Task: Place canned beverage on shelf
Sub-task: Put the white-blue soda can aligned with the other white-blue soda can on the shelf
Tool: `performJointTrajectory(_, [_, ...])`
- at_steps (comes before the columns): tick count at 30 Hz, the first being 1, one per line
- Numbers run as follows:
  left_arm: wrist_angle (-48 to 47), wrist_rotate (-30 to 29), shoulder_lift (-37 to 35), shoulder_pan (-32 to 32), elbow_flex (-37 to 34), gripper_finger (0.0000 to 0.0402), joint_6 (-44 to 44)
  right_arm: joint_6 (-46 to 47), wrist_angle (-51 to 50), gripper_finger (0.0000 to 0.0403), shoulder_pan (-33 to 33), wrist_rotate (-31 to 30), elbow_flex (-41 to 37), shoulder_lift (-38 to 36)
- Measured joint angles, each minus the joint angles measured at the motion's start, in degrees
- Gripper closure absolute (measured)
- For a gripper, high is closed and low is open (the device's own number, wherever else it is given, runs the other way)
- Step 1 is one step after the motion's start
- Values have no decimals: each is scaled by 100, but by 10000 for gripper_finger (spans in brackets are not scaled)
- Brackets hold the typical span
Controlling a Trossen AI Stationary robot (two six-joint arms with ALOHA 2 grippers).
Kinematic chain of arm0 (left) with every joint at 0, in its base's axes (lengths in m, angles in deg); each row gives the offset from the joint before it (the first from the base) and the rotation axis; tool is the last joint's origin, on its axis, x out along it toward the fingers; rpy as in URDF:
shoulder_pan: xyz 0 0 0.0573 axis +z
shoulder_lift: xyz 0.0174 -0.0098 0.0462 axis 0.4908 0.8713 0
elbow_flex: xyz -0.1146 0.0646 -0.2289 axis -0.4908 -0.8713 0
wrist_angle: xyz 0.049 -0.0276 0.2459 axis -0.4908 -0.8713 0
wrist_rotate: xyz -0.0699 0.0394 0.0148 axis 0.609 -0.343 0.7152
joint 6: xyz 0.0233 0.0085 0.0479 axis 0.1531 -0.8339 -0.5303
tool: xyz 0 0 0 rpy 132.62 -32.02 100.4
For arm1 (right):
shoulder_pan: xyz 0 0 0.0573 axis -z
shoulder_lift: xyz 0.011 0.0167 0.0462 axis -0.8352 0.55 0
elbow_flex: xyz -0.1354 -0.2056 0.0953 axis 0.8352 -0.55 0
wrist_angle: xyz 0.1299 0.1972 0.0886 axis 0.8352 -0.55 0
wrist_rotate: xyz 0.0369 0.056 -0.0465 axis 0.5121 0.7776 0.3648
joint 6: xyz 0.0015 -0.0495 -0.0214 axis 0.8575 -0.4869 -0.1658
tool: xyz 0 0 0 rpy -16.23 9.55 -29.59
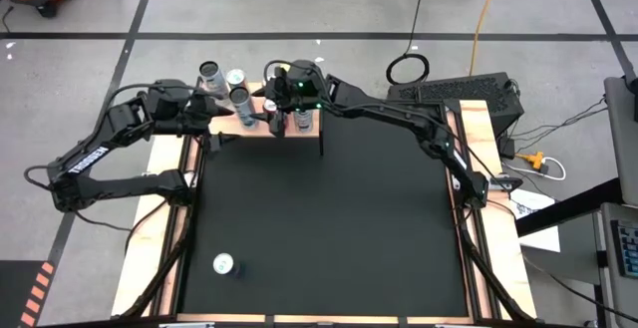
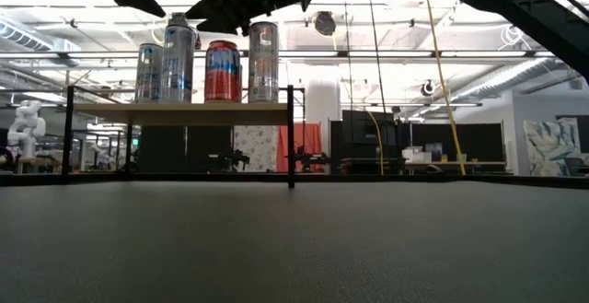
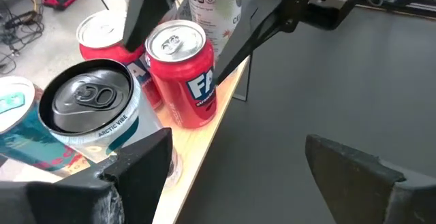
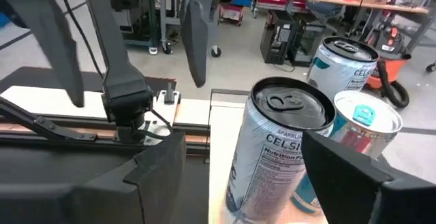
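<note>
We see the shelf (image 1: 261,121) at upper centre of the high view w/ several cans on it. Left hand (image 1: 221,112) and right hand (image 1: 282,119) both hang over it, fingers spread, gripping nothing. One silver can (image 1: 223,263) stands alone on the tabletop (image 1: 329,228), lower left.

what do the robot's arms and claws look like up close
Both arms are dark, slim and jointed, with black cables running along them. The left arm carries white lettering on one link. The right arm shows small green lights near its wrist. Each claw, left claw and right claw, has two flat, matte black fingers.
</note>
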Motion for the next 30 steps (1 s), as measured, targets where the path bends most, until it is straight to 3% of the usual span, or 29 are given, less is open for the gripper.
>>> performJointTrajectory(4, [-9, 0, -114, -2, 0, 65, -2, -26, -430, 133, -14, 4, 0, -184])
performJointTrajectory(16, [-570, 189, -268, 0, 0, 65, -5, 265, -495, 134, -74, -46, 4, -718])
performJointTrajectory(22, [-566, 798, -440, 0, -2, 65, -157, 342, -583, 165, -90, -42, 4, -850])
performJointTrajectory(30, [-69, 831, -770, 0, -379, 65, -304, 360, -1310, 191, -51, -41, 0, -1216])
